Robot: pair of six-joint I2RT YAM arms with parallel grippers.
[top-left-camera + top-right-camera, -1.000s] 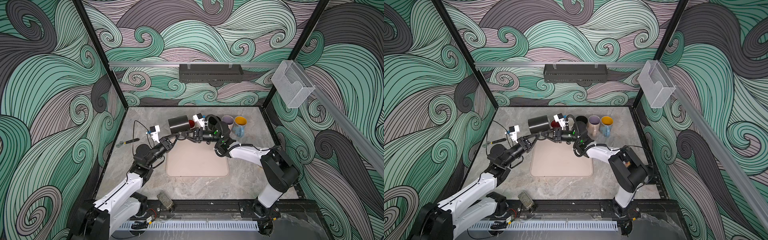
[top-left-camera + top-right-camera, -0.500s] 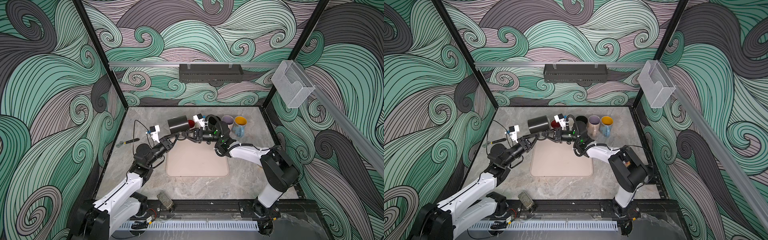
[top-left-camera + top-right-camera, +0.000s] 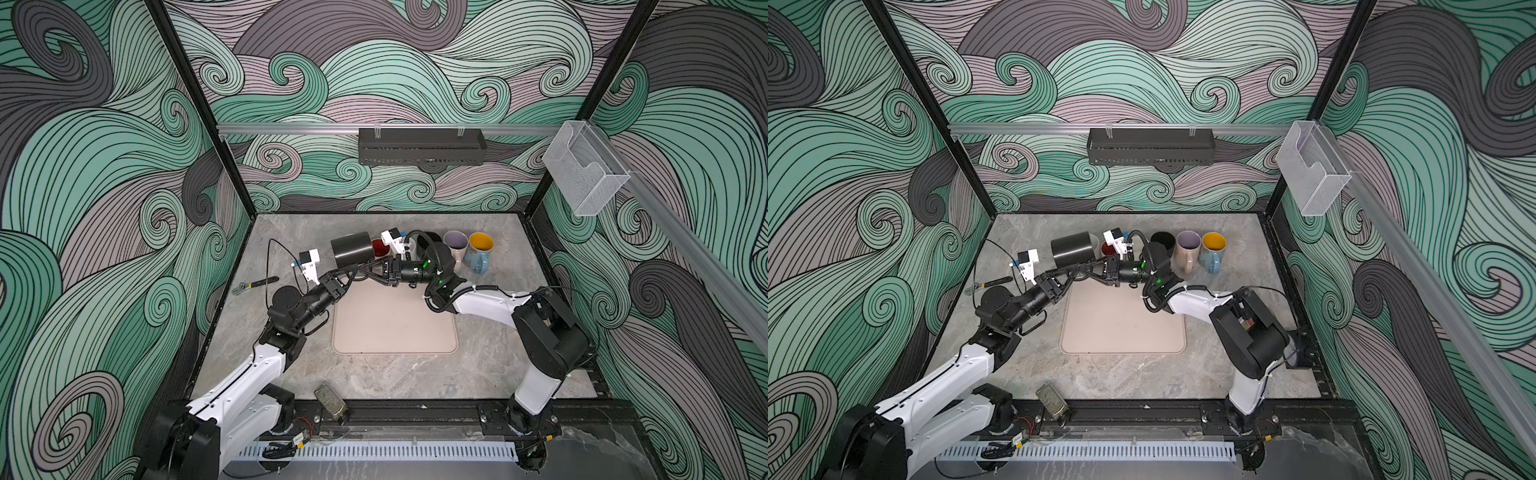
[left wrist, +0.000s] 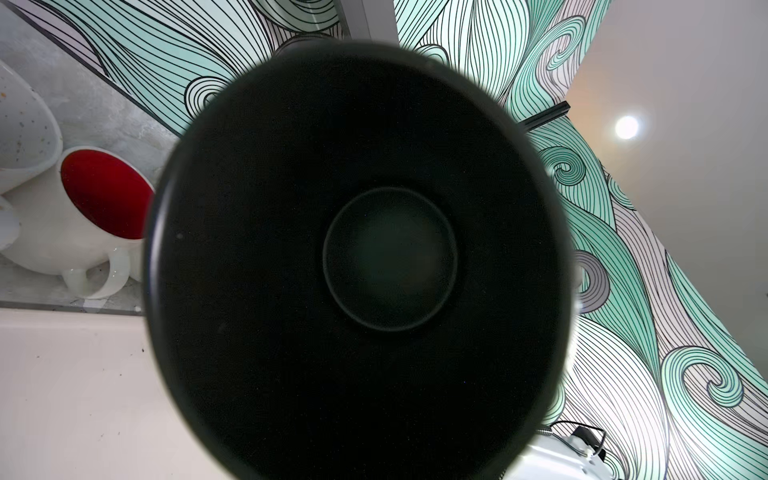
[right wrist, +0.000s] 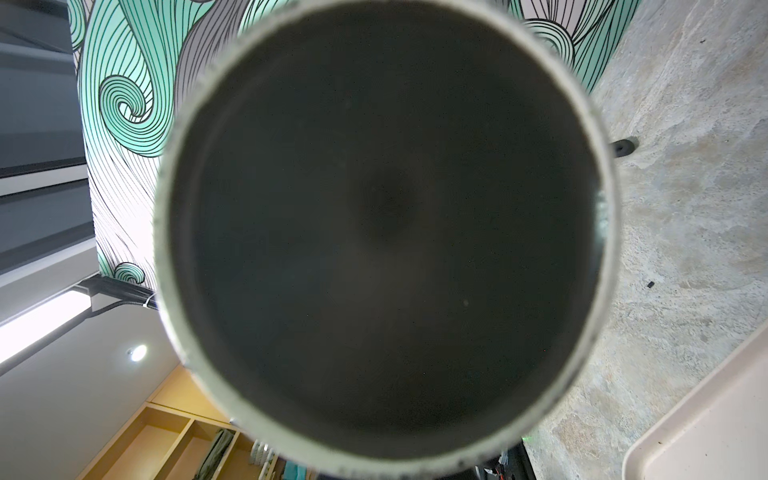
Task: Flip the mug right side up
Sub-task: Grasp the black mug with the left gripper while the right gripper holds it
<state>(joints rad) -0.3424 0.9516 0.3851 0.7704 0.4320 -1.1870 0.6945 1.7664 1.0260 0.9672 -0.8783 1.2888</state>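
Mug [image 3: 352, 249] shifted slightly left, sideways, right gripper [image 3: 366, 269] now clamped

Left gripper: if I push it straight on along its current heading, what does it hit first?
Most likely the black mug: its open mouth fills the left wrist view, right ahead of the left gripper. In a top view the right gripper faces it just beyond; depth between them is unclear.
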